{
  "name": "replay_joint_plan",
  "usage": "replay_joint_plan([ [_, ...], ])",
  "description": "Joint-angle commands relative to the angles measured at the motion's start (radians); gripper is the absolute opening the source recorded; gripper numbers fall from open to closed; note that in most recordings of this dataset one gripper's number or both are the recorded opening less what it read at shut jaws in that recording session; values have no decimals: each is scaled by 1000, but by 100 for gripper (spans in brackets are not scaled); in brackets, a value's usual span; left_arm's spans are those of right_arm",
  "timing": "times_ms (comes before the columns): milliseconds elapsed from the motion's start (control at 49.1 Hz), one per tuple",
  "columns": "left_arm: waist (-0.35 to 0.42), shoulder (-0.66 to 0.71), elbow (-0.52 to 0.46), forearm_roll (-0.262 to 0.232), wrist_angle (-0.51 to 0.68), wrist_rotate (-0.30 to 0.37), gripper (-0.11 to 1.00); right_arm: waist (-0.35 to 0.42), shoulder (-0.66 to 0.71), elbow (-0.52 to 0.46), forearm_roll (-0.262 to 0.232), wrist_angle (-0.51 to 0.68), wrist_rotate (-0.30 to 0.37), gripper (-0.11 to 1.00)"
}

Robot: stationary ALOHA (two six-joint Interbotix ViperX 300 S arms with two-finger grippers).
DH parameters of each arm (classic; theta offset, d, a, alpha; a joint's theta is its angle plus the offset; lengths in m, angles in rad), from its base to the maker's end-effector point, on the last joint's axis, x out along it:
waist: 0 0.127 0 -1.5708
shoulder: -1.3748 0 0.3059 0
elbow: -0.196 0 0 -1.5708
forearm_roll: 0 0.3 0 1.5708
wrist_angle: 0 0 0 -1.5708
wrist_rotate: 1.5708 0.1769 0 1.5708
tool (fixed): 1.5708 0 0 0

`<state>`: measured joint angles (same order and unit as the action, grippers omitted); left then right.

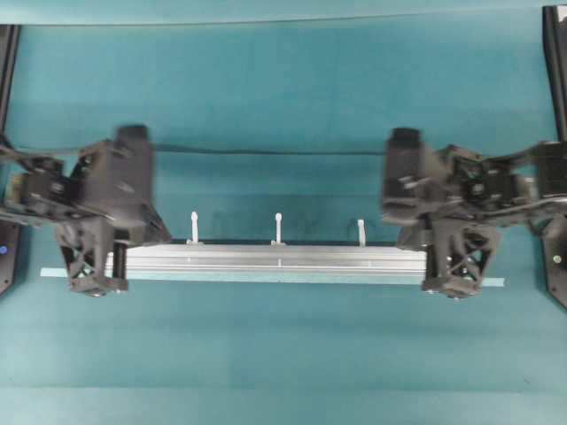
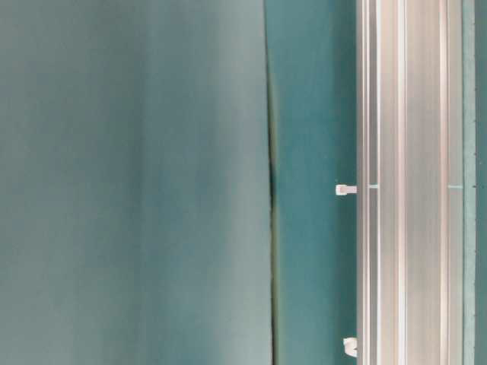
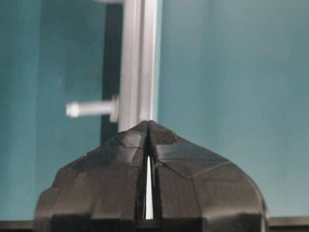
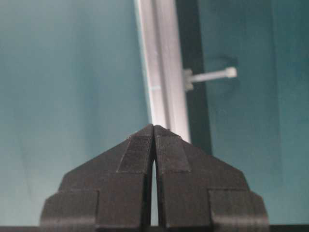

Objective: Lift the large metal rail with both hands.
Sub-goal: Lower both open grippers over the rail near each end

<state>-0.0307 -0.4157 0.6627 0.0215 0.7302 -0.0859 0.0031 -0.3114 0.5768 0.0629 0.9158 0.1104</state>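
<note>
My left gripper is holding its jaws pressed together, the two black fingers meeting at their tips with only a thin slit of light lower down. My right gripper is doing the same, its fingers closed tip to tip. In both wrist views the fingertips are sitting over the large metal rail, which runs away from them up the picture; I cannot tell from these views whether the tips are pinching a thin edge of it or merely touching it.

Seen from overhead, I am reaching my left gripper down near the rail's left end and my right gripper down near its right end, with the silver grooved bar stretching between them across the middle of the teal table. Three small white pegs are standing along the rail's far edge. A thin pale strip is lying along the near edge, sticking out just past both ends of the rail.

In the table-level view the rail is filling the right side as a long grooved band, with two of the white pegs jutting from its edge.
</note>
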Motion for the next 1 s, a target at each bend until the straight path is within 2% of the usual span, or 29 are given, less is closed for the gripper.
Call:
replay_joint_plan([
  [0,-3,28,-48,2,75,25,0,2,32,-40,-3,48,-25,0],
  [81,-3,51,-61,5,117,46,0,0,55,-54,-3,78,-37,0],
  [224,0,75,-77,5,118,46,0,2,86,-55,3,98,-43,0],
  [448,14,71,-63,5,107,49,0,2,104,-46,6,66,-46,1],
  [590,17,71,-57,5,104,40,0,2,106,-28,5,61,-46,10],
  [631,17,75,-52,5,103,38,2,2,106,-21,6,58,-48,15],
  [692,21,77,-43,5,101,35,6,0,106,-14,6,46,-46,29],
  [793,21,89,-29,5,101,35,20,0,112,5,5,9,-41,58],
  [895,18,101,-21,5,94,37,49,11,121,23,-11,-23,-44,85],
  [977,11,114,-11,5,63,46,73,20,132,34,-26,-37,-48,96],
])
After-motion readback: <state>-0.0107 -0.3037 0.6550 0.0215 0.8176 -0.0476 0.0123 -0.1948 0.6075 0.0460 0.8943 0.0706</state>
